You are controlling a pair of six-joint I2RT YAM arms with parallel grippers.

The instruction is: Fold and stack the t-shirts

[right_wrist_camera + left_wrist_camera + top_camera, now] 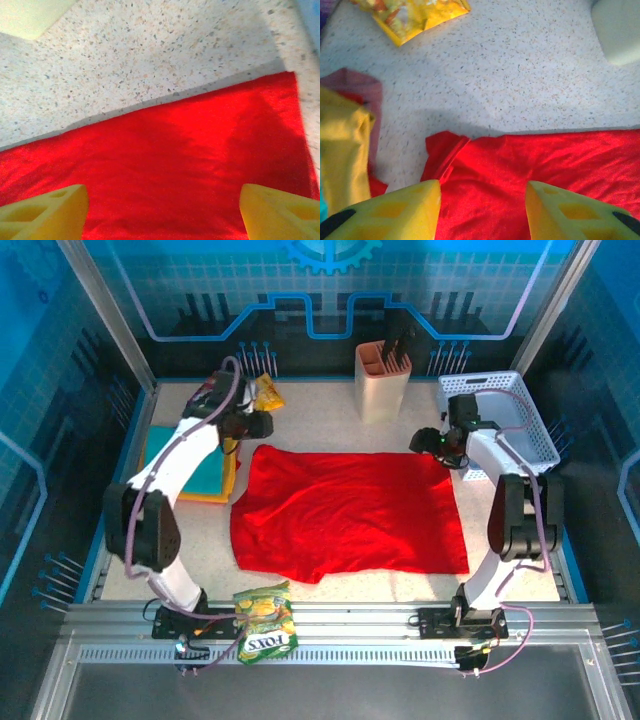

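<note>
Red t-shirt spread flat and unfinished, with two shirts already folded at the side.
The red t-shirt (350, 510) lies mid-way across the counter (330, 425). The left fingers (385, 215) are partly apart and the right fingers (45, 212) wide, both empty above its far corners. It probably needs more folds before joining the folded teal and yellow t-shirts (200, 465) on the left. A snack packet (266, 392) lies near that stack, clear of the cloth.
</note>
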